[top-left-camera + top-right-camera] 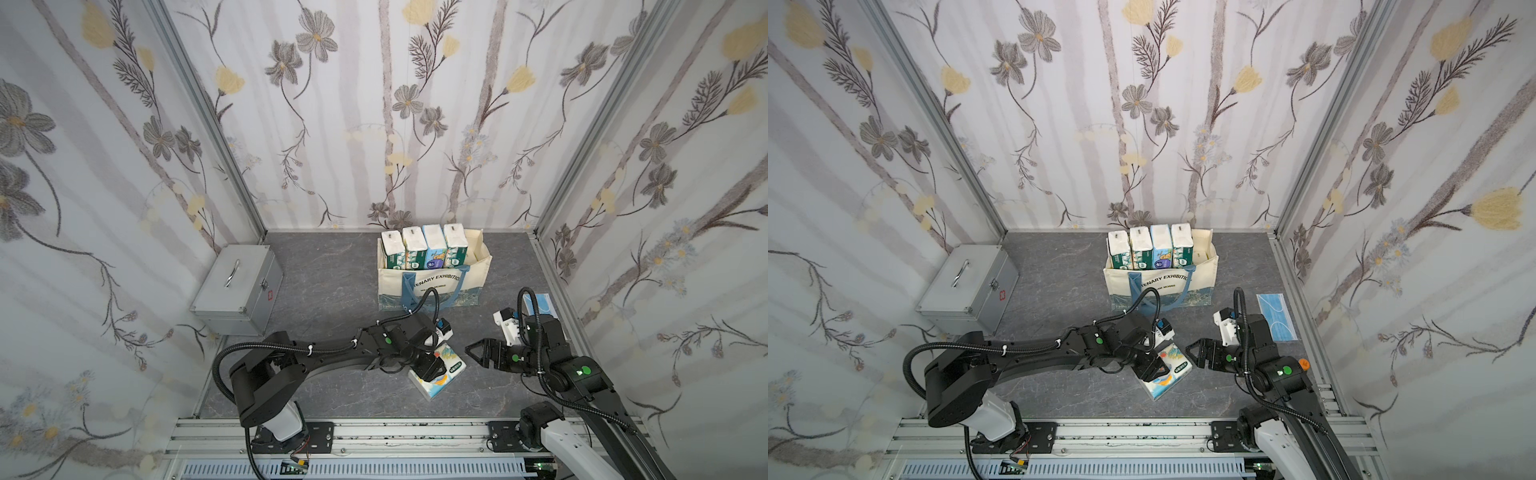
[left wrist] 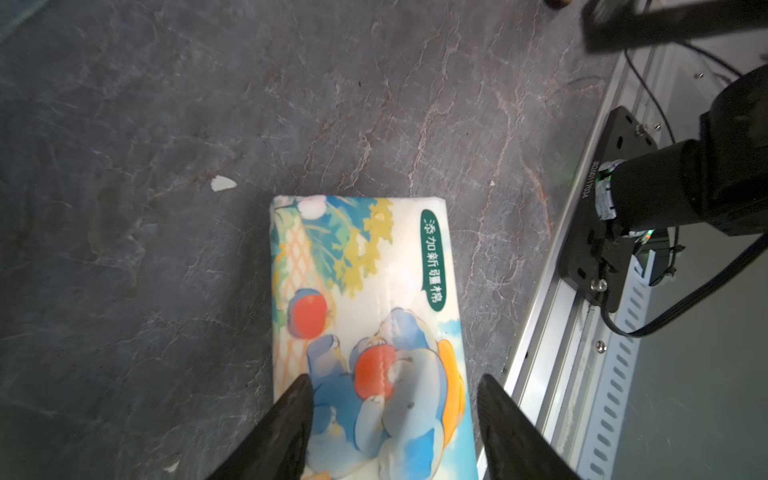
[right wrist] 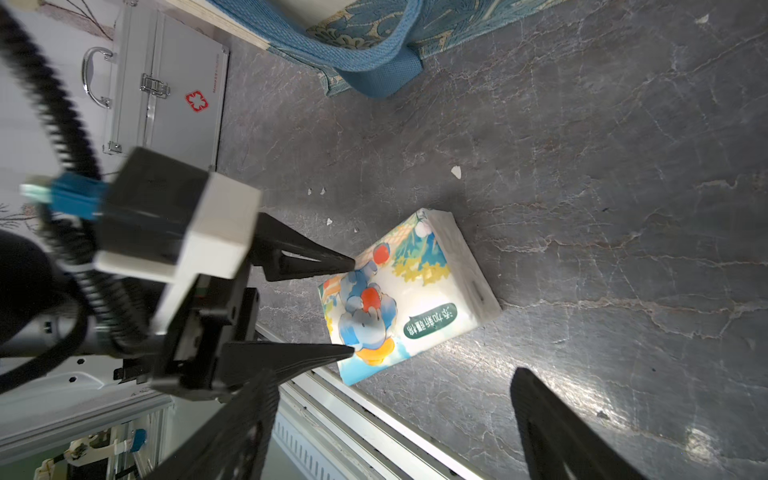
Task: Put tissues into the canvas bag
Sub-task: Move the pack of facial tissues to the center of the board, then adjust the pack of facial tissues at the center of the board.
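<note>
Straddling the pack point(image 2: 365, 270) at 6 o'clock on the bench point(image 2: 145, 208), by the near rail point(image 2: 552, 332): left tool point(image 2: 395, 379), one finger point(image 2: 286, 424) on the wrapper's edge, the other just off it; cannot tell whether clamped yet. Best to squeeze across the short width, only until the film dimples, then lift straight before swinging. Keep clear of the right tool point(image 1: 476, 353), spread wide and empty at 3 o'clock. Carry to 12 o'clock, turn on end, lower into the gap at the 3 o'clock end of the bag point(image 1: 432, 286), beside four upright packs point(image 1: 424, 245). Mind the drooping blue strap point(image 1: 408, 291).

Soft brick, slick printed film, cartoon elephant and red apples; likely to bulge and slip. Hard, veined, stone-look bench. Cream canvas, boxy, limp-walled, apt to fold inward.
</note>
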Robot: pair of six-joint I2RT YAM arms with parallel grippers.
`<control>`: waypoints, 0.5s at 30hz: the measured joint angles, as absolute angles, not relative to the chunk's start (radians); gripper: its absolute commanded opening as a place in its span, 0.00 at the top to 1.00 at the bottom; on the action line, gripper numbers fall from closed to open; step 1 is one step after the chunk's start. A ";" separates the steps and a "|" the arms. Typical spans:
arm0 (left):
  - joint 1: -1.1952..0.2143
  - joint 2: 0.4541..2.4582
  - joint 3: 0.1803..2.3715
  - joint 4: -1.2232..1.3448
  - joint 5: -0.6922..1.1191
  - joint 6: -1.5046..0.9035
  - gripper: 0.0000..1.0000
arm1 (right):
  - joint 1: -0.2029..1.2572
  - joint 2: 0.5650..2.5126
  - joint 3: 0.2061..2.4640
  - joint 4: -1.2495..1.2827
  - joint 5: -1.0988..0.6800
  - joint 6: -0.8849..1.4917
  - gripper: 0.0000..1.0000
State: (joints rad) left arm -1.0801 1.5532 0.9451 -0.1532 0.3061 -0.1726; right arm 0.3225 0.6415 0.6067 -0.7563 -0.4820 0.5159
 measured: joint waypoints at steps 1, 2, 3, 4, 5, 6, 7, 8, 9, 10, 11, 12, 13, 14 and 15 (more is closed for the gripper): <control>-1.080 1.525 0.939 -0.154 0.302 -0.173 0.32 | 0.323 0.651 0.593 -0.746 -0.489 0.516 0.12; -1.078 1.495 0.935 -0.159 0.290 -0.180 0.31 | 0.323 0.663 0.577 -0.735 -0.494 0.525 0.12; -1.077 1.471 0.933 -0.170 0.280 -0.190 0.30 | 0.323 0.673 0.565 -0.725 -0.500 0.531 0.12; -1.074 1.444 0.930 -0.183 0.272 -0.199 0.31 | 0.323 0.685 0.551 -0.714 -0.508 0.535 0.12; -1.071 1.414 0.921 -0.194 0.258 -0.218 0.31 | 0.323 0.697 0.537 -0.698 -0.519 0.543 0.12; -1.070 1.386 0.906 -0.202 0.244 -0.237 0.31 | 0.324 0.708 0.525 -0.683 -0.526 0.546 0.12; -1.068 1.351 0.879 -0.204 0.244 -0.258 0.31 | 0.324 0.722 0.511 -0.661 -0.535 0.551 0.11; -1.067 1.317 0.846 -0.205 0.245 -0.283 0.32 | 0.324 0.735 0.500 -0.642 -0.545 0.559 0.11; -1.067 1.289 0.813 -0.202 0.252 -0.307 0.32 | 0.324 0.748 0.491 -0.622 -0.554 0.568 0.11; -1.069 1.259 0.773 -0.195 0.265 -0.335 0.33 | 0.324 0.766 0.484 -0.600 -0.562 0.569 0.12; -1.071 1.223 0.720 -0.175 0.279 -0.369 0.34 | 0.325 0.786 0.479 -0.576 -0.571 0.571 0.11; -1.071 1.195 0.675 -0.161 0.294 -0.400 0.35 | 0.325 0.804 0.475 -0.554 -0.576 0.578 0.11; -1.073 1.170 0.630 -0.142 0.308 -0.433 0.35 | 0.325 0.823 0.472 -0.535 -0.582 0.579 0.11; -1.078 1.153 0.590 -0.119 0.319 -0.467 0.35 | 0.325 0.841 0.471 -0.513 -0.591 0.584 0.11; -1.082 1.145 0.561 -0.096 0.327 -0.496 0.35 | 0.325 0.859 0.471 -0.494 -0.597 0.587 0.11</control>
